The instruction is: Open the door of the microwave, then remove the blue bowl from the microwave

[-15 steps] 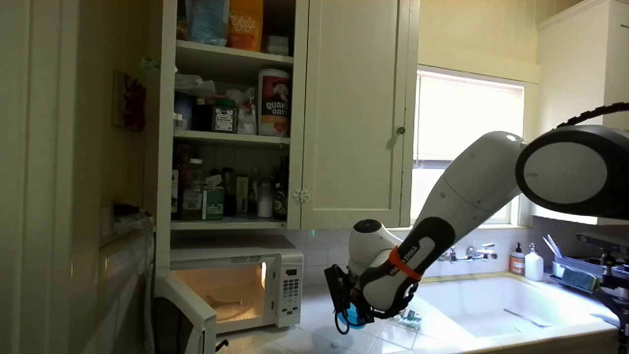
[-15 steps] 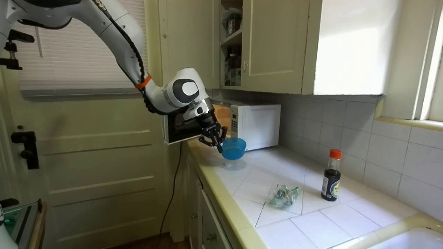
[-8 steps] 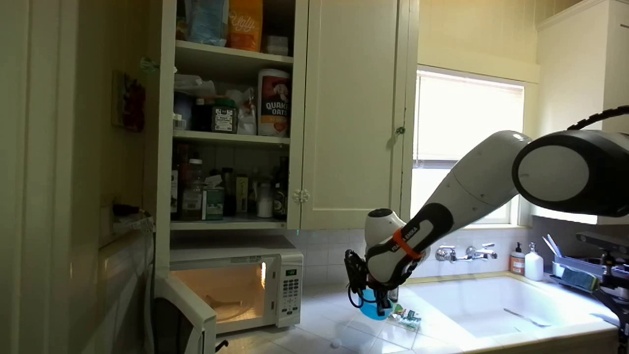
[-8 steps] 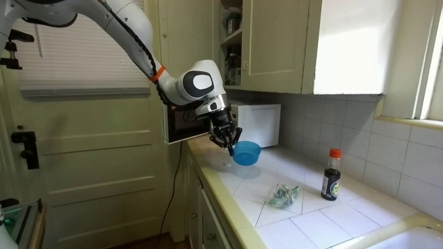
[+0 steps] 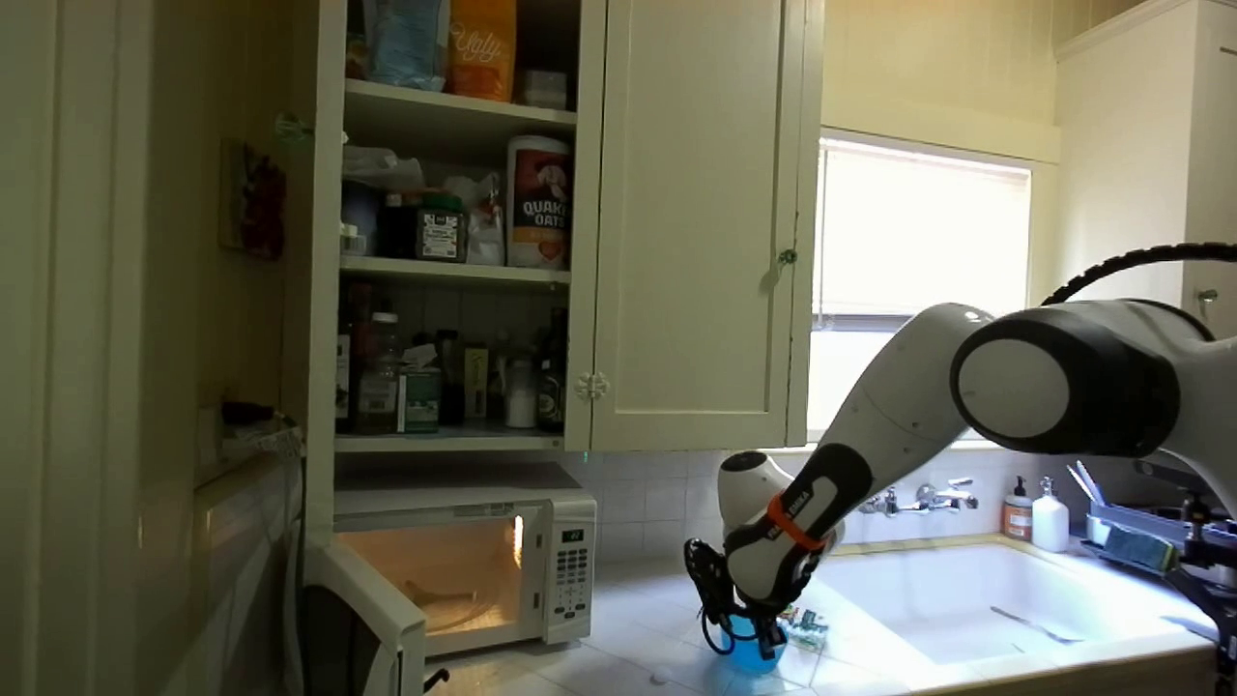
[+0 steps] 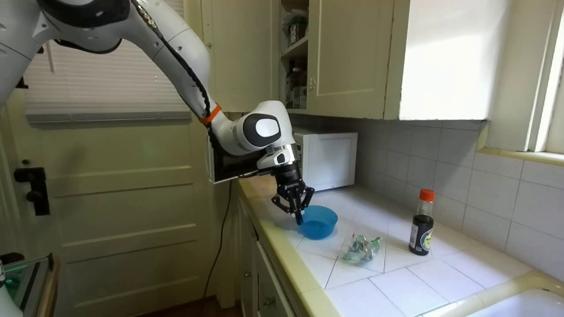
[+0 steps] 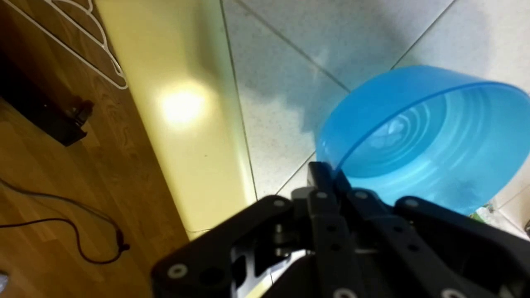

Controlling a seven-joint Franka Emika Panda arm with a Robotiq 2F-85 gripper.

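Blue is filling much of the right side of the wrist view, where the blue bowl (image 7: 422,140) is showing its ringed inside. The end effector (image 7: 330,176) is pinching the bowl's rim, its 2 fingers (image 7: 319,174) standing close together with only the thin wall between them. That edge grip is probably serving well: the wall is giving narrow fingers something to clasp, while the base is being left free to meet a surface.

In both exterior views the bowl is sitting beside the fingertips, outside the microwave (image 6: 330,160) and low at the counter (image 6: 410,286). The base is seemingly touching down now.

The door (image 6: 227,166) is standing swung out from the microwave's front, presumably so that the bowl can be passing through without a knock. The task is not looking done yet; a gentle release is probably all that is remaining.

Near the bowl a crumpled packet (image 6: 362,249) is lying, and a red-capped bottle (image 6: 421,231) is standing farther off. Stopping short of the packet is seeming sensible, since a base resting on it would be tilting. With the rim being gripped at only 1 spot, the far side might be tipping on an uneven landing.
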